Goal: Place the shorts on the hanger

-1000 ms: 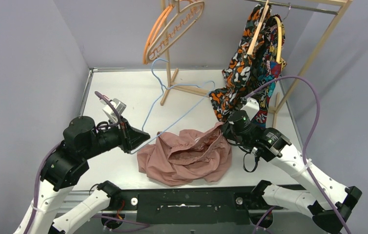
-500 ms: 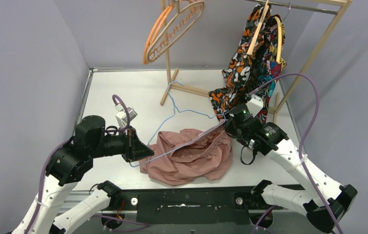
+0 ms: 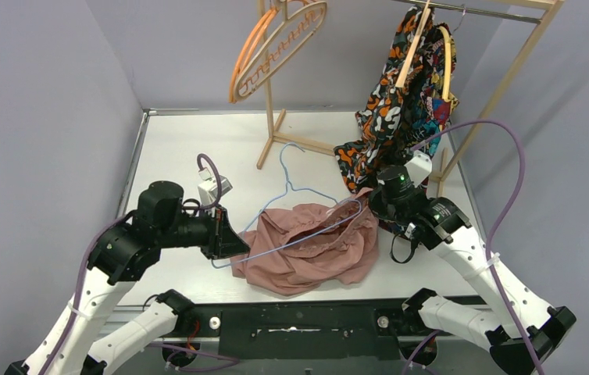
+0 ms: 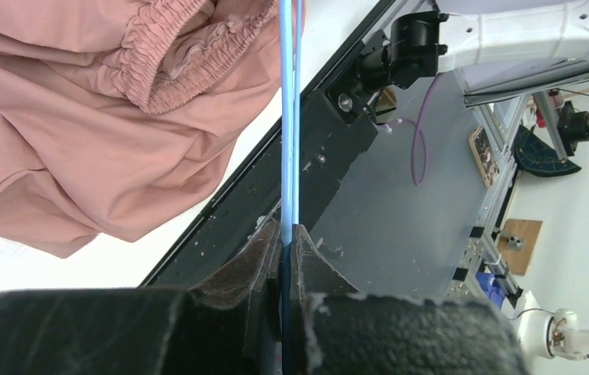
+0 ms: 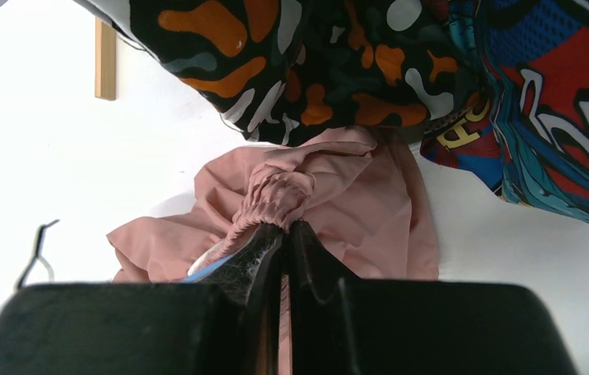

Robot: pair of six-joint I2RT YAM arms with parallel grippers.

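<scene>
We were at the threading step: the thin light-blue wire hanger (image 4: pixel 286 117) lay across the waistband opening of the dusty-pink soft fabric shorts (image 3: pixel 315 254), bunched on the white table (image 3: pixel 190 156) between the arms. Next, we judged, the wire needed sliding deeper inside. Our left gripper (image 4: pixel 287 230) pinched the hanger wire tight; our right gripper (image 5: pixel 285 226) was clamped on the gathered waistband.

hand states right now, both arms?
Left hand: closed on the hanger wire.
Right hand: closed on the shorts at the waistband.
</scene>
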